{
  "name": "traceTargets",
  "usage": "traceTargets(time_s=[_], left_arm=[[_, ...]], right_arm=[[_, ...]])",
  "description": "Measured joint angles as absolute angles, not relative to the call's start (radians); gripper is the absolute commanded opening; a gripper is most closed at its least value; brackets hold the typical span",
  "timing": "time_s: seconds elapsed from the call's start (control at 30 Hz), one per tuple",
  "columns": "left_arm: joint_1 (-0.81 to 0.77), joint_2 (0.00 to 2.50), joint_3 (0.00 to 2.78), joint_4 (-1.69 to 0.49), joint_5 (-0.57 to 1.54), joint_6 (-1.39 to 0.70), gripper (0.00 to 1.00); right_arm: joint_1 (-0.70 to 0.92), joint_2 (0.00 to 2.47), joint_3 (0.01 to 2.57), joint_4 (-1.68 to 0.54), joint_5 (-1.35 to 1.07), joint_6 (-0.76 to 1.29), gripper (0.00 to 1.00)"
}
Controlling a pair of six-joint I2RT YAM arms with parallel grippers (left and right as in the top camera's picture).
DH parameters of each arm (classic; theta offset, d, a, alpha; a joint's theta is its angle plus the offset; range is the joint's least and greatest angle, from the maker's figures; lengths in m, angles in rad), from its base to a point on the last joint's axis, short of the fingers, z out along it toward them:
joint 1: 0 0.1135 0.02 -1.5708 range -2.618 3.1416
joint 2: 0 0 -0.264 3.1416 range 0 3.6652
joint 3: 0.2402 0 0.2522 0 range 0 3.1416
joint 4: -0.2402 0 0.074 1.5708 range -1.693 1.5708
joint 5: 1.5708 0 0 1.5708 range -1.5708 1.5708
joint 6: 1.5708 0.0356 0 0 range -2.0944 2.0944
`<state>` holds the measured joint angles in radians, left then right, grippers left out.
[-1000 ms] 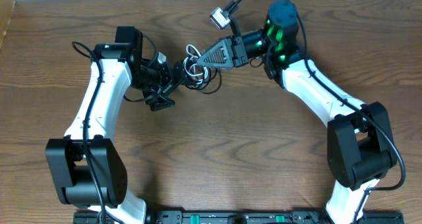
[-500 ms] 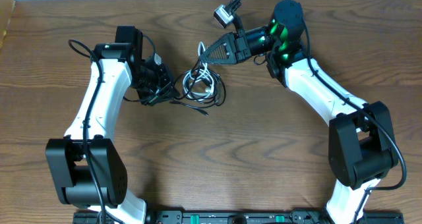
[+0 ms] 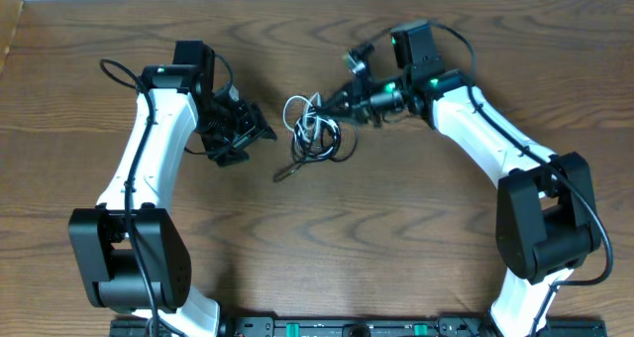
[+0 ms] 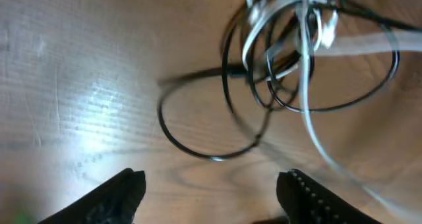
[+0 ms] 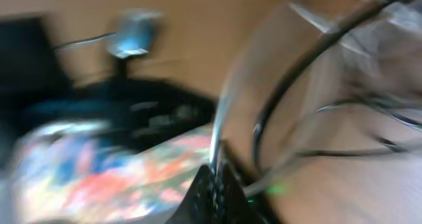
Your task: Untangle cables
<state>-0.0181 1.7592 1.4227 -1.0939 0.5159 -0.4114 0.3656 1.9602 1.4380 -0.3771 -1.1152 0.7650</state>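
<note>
The knot of thin flexible cords (image 3: 315, 134) hangs from my right claw over the brown wood-grain counter (image 3: 396, 228), in the upper middle of the overhead view, between my two claws. It is a loose, roughly round heap with no clear long axis of its own. The white cord (image 3: 300, 114) loops in its upper left part, and the black cords (image 3: 337, 147) ring its lower right. I cannot separate one black cord from the other inside the heap. One black tail (image 3: 288, 170) leaves the heap and runs diagonally toward the lower left of the frame, its end a narrow bent loop.

My left claw (image 3: 253, 141) sits just left of the heap, apart from it, aimed toward the right of the frame. In its wrist view the two dark fingers (image 4: 125, 191) stand wide apart at the bottom edge with nothing between them. Beyond them a black loop (image 4: 171, 135) hangs above the wood. The white cord (image 4: 306, 105) coils at the upper right and sends one strand slanting toward the lower right corner.

My right claw (image 3: 332, 103) reaches in from the right, pointing left, with its tip at the upper right edge of the heap. It is closed. Its wrist view is badly blurred: a pale strand rises from the closed tips (image 5: 214, 181), pinched there.
</note>
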Motion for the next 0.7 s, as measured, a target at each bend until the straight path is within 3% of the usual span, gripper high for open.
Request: traceTargets(time_s=[0.17, 0.27, 0.33, 0.37, 0.4, 0.43, 0.57, 0.7], left_arm=[[-0.018, 1.759, 1.423, -1.093, 0.516, -0.413, 0.94], [-0.018, 1.759, 1.423, -1.093, 0.516, -0.412, 0.97], [-0.018, 1.759, 1.423, -1.092, 0.516, -0.411, 0.98], [-0.018, 1.759, 1.423, -1.092, 0.516, -0.411, 0.98], [-0.018, 1.759, 1.423, -1.092, 0.516, -0.411, 0.98], [-0.018, 1.759, 1.423, -1.092, 0.516, -0.411, 0.98], [-0.018, 1.759, 1.423, -1.090, 0.516, -0.411, 0.98], [-0.018, 1.759, 1.423, -1.069, 0.517, -0.411, 0.98]], right_arm=[[0.352, 1.960, 1.436, -0.593, -0.878, 0.609, 0.03], [0.352, 1.960, 1.437, -0.684, -0.753, 0.556, 0.20], [0.352, 1.960, 1.437, -0.762, -0.652, 0.535, 0.42], [0.352, 1.960, 1.437, -0.785, -0.609, 0.527, 0.72], [0.352, 1.960, 1.437, -0.830, -0.513, 0.516, 0.91], [0.352, 1.960, 1.438, -0.857, -0.459, 0.510, 0.99], [0.345, 1.960, 1.438, -0.904, -0.360, 0.500, 0.99], [0.331, 1.960, 1.437, -0.844, -0.448, 0.448, 0.99]])
